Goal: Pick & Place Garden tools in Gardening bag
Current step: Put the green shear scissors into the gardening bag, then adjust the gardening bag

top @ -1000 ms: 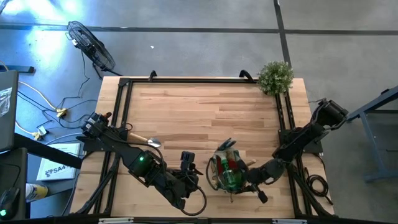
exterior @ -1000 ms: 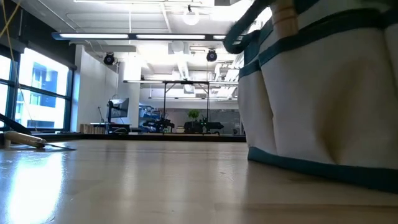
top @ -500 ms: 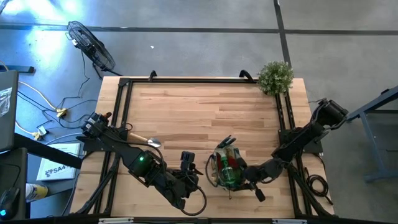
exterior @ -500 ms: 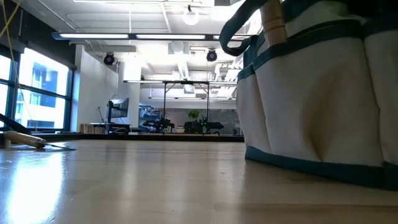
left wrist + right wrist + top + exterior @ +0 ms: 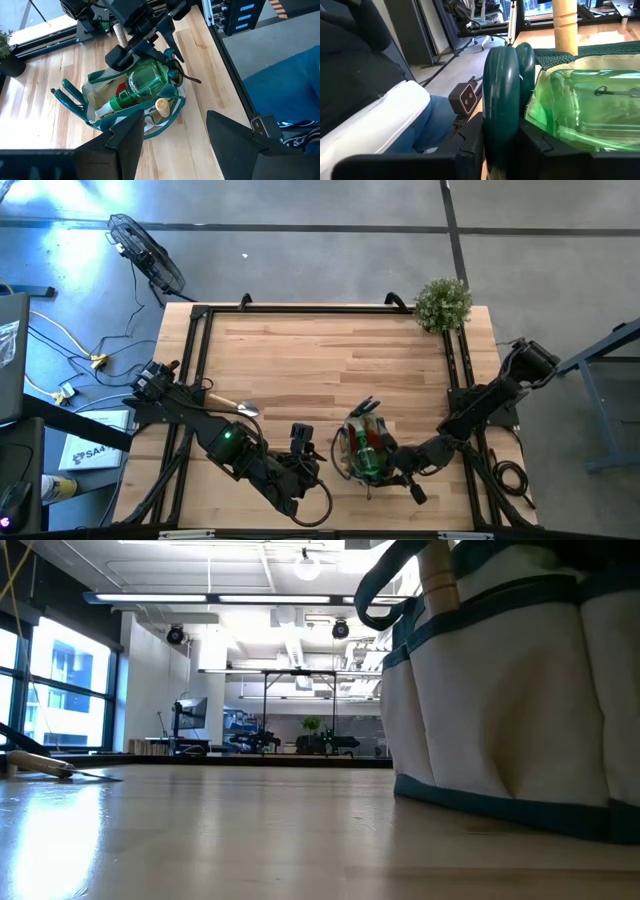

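Note:
The beige gardening bag [image 5: 355, 452] with dark green trim stands at the table's near middle. It also shows in the low view [image 5: 500, 710] and the left wrist view [image 5: 100, 95]. It holds the green spray bottle [image 5: 145, 82], a wooden tool handle [image 5: 161, 105] and a red piece [image 5: 120, 89]. My right gripper [image 5: 392, 460] is at the bag's right rim, around smooth dark green handles that look like the pruning shears' [image 5: 502, 90]. My left gripper [image 5: 300, 436] is open and empty, left of the bag. A wooden-handled trowel [image 5: 232, 404] lies flat at the table's left. My right gripper has the two smooth dark green handles [image 5: 501, 107] between its two fingers; they lie side by side along the fingers. The fingers slant down from the table's right [image 5: 167, 50] at the bag's right rim, beside the spray bottle. The handles' far ends are hidden.
A bushy green plant [image 5: 442, 303] stands at the far right corner. Black frame rails [image 5: 200, 360] run along the table's left, far and right sides. Bare wood [image 5: 320, 360] stretches between the bag and the far edge.
My right gripper has barely moved at the bag's rim and is starting to open. The bag has shifted slightly with it and then stayed still.

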Controlling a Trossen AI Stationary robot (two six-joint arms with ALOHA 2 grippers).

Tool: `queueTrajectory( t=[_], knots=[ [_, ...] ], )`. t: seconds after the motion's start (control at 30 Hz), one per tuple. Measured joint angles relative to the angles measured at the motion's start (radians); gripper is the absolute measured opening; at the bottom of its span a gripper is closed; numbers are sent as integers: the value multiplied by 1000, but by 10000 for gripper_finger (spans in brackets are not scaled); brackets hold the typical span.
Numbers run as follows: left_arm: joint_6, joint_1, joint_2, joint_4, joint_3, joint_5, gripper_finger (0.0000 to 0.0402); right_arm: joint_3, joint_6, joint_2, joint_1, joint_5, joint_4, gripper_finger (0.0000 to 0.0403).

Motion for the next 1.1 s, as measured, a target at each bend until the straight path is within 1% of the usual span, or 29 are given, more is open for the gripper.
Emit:
queueTrajectory(
  t=[0.17,0.3,0.5,0.67,0.8,0.93,1.1],
  knots=[
    [0,0,0,0,0,2,209,-1,5,0,0,6,7,82],
    [-2,0,0,0,0,5,209,-1,40,-3,0,11,11,99],
    [-3,0,0,-1,0,5,209,-2,50,-19,0,44,8,145],
    [-3,0,0,-4,0,6,209,-2,-13,-68,2,93,6,191],
    [-3,0,0,-9,0,6,209,-2,-64,-123,1,114,7,219],
    [-3,0,0,-14,0,6,209,-2,-101,-177,6,113,19,232],
    [-32,0,0,-54,0,9,209,-2,-154,-243,43,99,56,232]
  ],
)
